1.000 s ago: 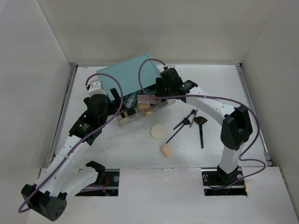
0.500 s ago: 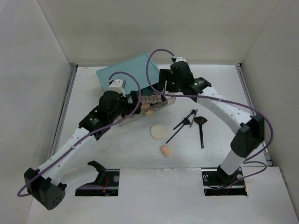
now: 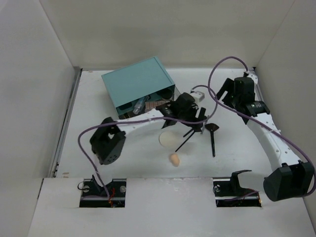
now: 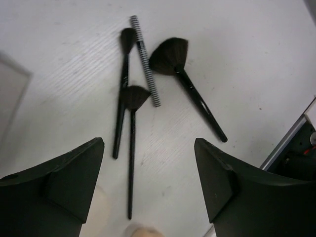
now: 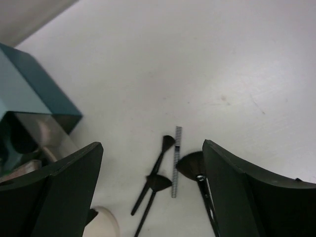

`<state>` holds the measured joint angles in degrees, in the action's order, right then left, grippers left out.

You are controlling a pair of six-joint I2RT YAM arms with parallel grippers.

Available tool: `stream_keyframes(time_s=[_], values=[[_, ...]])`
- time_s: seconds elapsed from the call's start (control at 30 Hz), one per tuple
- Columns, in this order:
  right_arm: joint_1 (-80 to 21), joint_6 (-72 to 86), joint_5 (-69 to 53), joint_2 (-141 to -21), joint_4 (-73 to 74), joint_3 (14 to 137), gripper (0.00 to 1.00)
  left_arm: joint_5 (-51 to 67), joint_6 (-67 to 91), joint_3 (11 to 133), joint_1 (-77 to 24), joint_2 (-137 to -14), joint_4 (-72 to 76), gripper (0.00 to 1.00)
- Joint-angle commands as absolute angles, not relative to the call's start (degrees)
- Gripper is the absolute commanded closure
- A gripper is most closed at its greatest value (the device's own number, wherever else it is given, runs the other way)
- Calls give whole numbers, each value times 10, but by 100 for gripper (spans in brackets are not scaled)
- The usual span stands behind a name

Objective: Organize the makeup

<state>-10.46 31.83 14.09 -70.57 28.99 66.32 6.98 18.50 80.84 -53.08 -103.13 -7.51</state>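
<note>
The makeup is split between the table and the drawer. Three black brushes, a thin one (image 4: 122, 98), a small fan brush (image 4: 132, 148) and a large fan brush (image 4: 190, 89), lie beside a striped pencil (image 4: 145, 59). A cream round puff (image 3: 168, 139) and a peach sponge (image 3: 174, 158) lie nearer the arm bases. My left gripper (image 4: 149, 148) hovers open and empty just above the brushes (image 3: 195, 129). My right gripper (image 5: 152, 145) is open and empty, held higher at the right rear (image 3: 224, 93). More makeup sits in the clear drawer (image 3: 148, 104).
The teal box (image 3: 138, 83) stands at the back left, its clear drawer (image 5: 42, 143) pulled out toward the middle. The left arm stretches across the table in front of it. White walls close in the sides and back.
The left arm has swung right from the drawer to above the brushes. The right arm has pulled back from the box to the right rear. Neither gripper carries anything.
</note>
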Motion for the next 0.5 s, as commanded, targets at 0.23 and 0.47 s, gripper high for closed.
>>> stream_keyframes(time_s=[0.23,0.47], values=[[-70,358,120,-659,253,599,12,120,171,1011,-564,-1232,-82,50],[-69,360,119,-663,251,598,12,98,149,1072,-560,-1296,-135,60]])
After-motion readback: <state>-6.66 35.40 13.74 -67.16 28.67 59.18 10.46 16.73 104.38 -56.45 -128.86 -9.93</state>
